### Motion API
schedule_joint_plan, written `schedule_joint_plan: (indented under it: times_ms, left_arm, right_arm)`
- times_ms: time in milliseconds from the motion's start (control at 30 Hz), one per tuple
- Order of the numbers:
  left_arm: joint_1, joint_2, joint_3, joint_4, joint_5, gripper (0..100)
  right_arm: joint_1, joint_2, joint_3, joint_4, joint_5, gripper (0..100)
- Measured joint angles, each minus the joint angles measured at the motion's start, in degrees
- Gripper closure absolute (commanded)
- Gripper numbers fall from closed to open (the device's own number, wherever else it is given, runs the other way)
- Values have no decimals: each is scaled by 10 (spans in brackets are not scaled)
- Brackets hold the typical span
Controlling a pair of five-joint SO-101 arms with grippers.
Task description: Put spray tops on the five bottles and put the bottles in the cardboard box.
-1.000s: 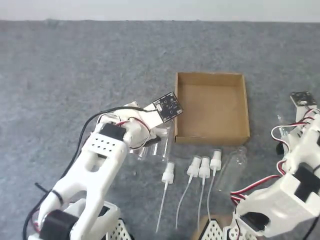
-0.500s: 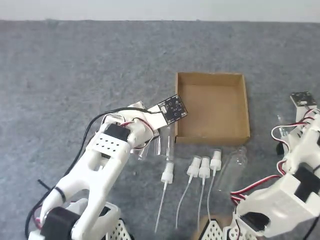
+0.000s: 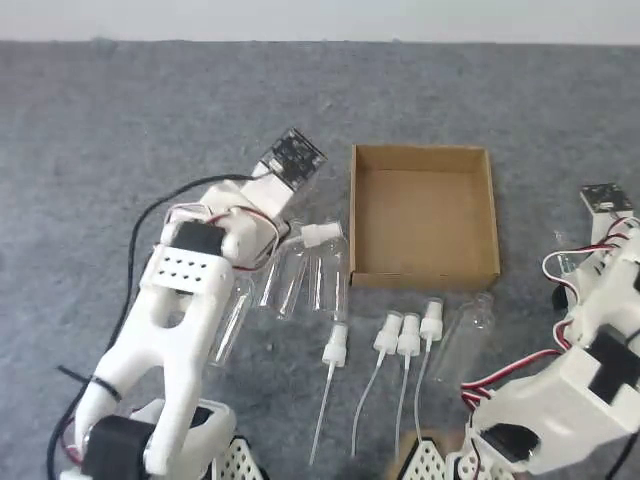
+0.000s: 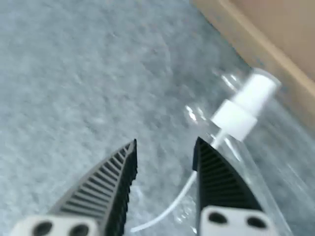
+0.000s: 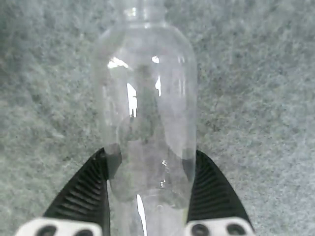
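Your right end effector [image 5: 150, 153] grips a clear bottle [image 5: 145, 88]: light, slick, likely crushable, so hold mid-body gently. Your left end effector [image 4: 165, 144] hangs released, a loose spray top just beyond its tips.

The cardboard box [image 3: 425, 280] sits on the table [image 3: 120, 120], right of centre. An uncapped bottle [image 3: 327, 270] lies just beside its near left corner, with two more bottles [image 3: 283, 282] to the left. Near of the box four spray tops [image 3: 409, 337] lie in a row, and an uncapped bottle [image 3: 468, 330] lies right of them. Far right, the held bottle [image 5: 145, 98] sits between the fingers of the right gripper [image 5: 150, 155]
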Motion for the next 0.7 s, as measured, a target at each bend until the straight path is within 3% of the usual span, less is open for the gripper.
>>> schedule_joint_plan:
  times_ms: [367,700]
  left_arm:
    - [19,101,-71,-49,0,731]
    - [-10,371,-335,-36,-25,731]
  right_arm:
    - [0,0,0,0,0,991]
    - [0,0,0,0,0,991]
